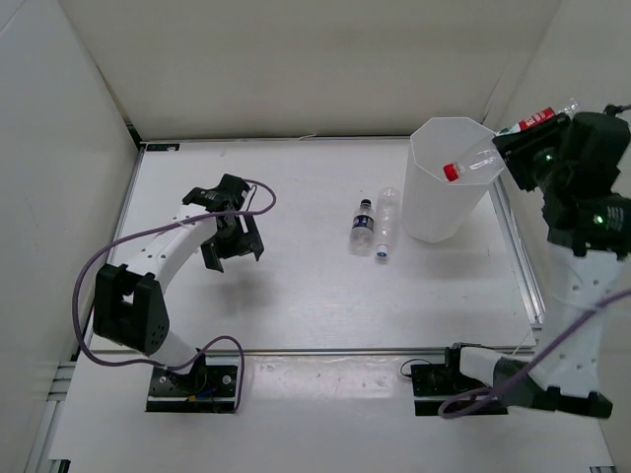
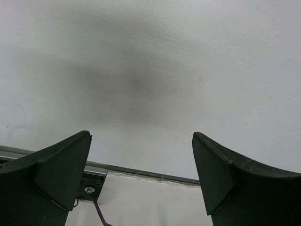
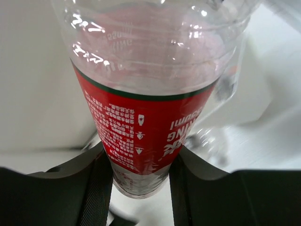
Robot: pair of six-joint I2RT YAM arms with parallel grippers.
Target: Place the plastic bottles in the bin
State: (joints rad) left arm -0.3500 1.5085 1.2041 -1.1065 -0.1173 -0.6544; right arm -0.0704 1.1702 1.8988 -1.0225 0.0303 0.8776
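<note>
The tall white bin [image 1: 434, 212] stands at the table's back right. My right gripper [image 1: 515, 148] is shut on a clear bottle with a red label and red cap [image 1: 473, 164], held tilted, cap end over the bin's opening. In the right wrist view the red-labelled bottle [image 3: 141, 127] fills the frame between my fingers [image 3: 96, 188]. Two more bottles lie on the table left of the bin: one with a dark cap and blue label [image 1: 363, 225], one clear with a white cap [image 1: 385, 225]. My left gripper [image 1: 233, 239] is open and empty over bare table; it also shows in the left wrist view [image 2: 141, 179].
White walls enclose the table on three sides. A metal rail [image 1: 527, 286] runs along the right edge and another [image 2: 141, 172] along the near edge. Purple cables [image 1: 118, 256] loop by the left arm.
</note>
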